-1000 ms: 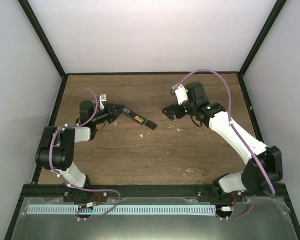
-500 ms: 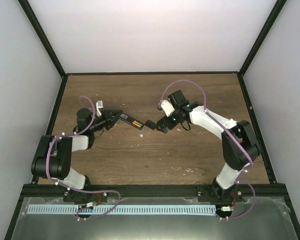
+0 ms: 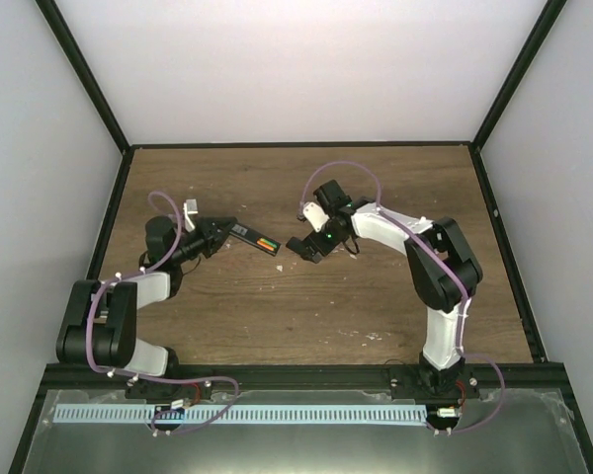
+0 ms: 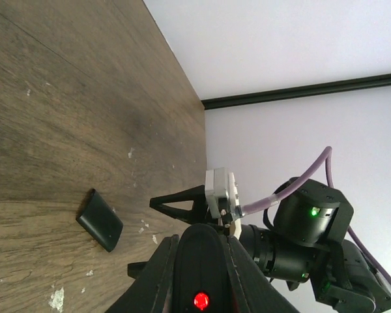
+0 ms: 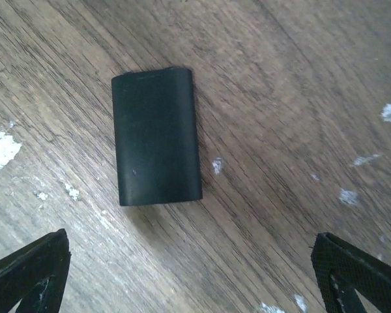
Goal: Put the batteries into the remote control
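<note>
My left gripper (image 3: 227,229) is shut on one end of the slim black remote control (image 3: 255,236), which juts toward the table's middle. The batteries (image 3: 268,241), one orange and one green, lie in its open compartment. In the left wrist view the remote (image 4: 205,274) sits between my fingers, showing a red button. A small black cover piece (image 3: 295,244) lies flat on the wood just beyond the remote's free end. My right gripper (image 3: 311,249) is open and empty right over the cover (image 5: 156,145); its fingertips (image 5: 26,270) show at the lower corners.
The wooden table (image 3: 376,296) has pale chipped specks (image 5: 3,147). Black frame posts and white walls enclose it. The right arm's wrist camera and purple cable (image 4: 313,173) face my left gripper closely.
The right arm has swung left and down from the table's right middle to over the cover piece. The left gripper has drawn the remote slightly left.
</note>
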Tool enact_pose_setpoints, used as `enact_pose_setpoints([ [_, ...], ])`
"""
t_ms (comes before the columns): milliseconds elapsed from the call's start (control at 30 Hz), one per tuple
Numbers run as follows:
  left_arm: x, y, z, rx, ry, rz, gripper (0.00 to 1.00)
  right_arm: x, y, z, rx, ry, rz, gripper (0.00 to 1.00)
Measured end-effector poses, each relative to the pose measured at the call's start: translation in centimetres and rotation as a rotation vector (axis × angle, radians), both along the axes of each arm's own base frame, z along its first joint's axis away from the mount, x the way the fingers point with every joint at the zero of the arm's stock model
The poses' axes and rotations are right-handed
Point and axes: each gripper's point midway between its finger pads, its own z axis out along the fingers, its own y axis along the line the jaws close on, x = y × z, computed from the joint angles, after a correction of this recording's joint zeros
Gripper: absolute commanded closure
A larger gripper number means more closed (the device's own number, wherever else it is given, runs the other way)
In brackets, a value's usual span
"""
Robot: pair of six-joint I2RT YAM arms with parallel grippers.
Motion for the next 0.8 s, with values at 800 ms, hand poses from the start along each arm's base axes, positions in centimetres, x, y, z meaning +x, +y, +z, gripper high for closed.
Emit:
enact_pose_setpoints([
  [800, 0.3, 1.4, -0.6, 0.012, 0.019, 0.029, 1.0, 0.5, 2.6, -2.9, -0.052, 0.032, 0.081, 0.25],
])
